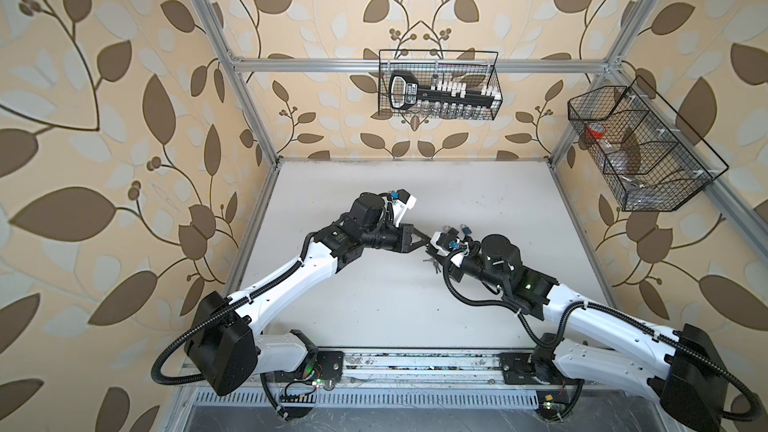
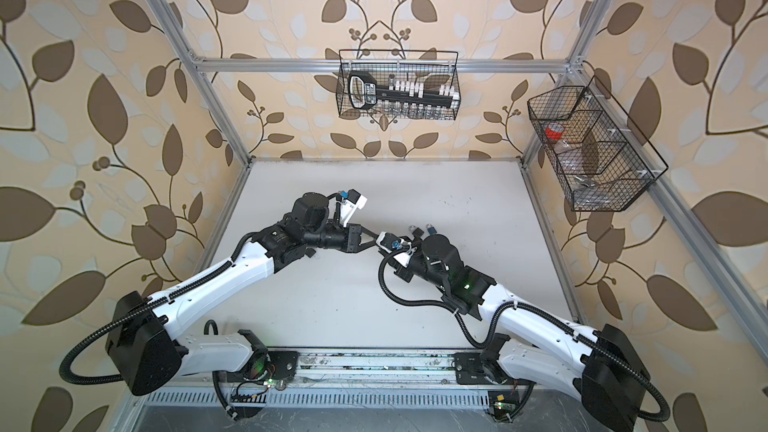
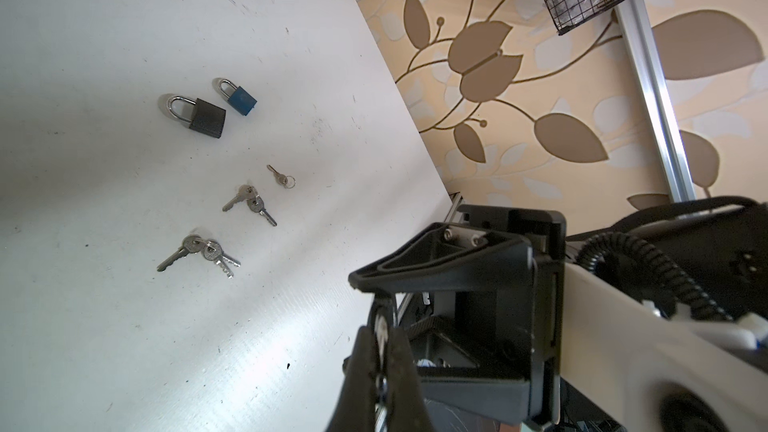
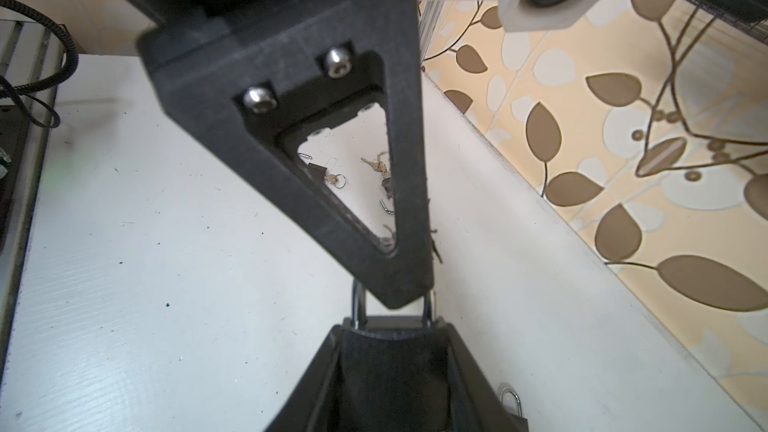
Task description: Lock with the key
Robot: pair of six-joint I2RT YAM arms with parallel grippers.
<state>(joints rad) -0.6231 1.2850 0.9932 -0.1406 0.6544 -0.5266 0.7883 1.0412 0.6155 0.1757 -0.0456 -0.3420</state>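
Note:
A black padlock (image 4: 395,322) hangs above the white table (image 3: 124,326) between both grippers. My right gripper (image 4: 392,332) is shut on its body. The silver shackle (image 4: 358,305) rises from the body, and my left gripper (image 3: 380,326) is shut on its top, which the left finger (image 4: 324,184) hides. In both top views the two grippers meet at mid-table (image 1: 426,241) (image 2: 376,238). Loose keys lie on the table: a bunch (image 3: 197,253), a pair (image 3: 249,203) and a small single key (image 3: 281,176). No key is in either gripper.
Another black padlock (image 3: 203,116) and a blue padlock (image 3: 239,97) lie beyond the keys. One more padlock (image 4: 510,405) rests under my left arm. Wire baskets hang on the back wall (image 1: 438,85) and the right wall (image 1: 640,147). Aluminium posts (image 1: 249,118) frame the table.

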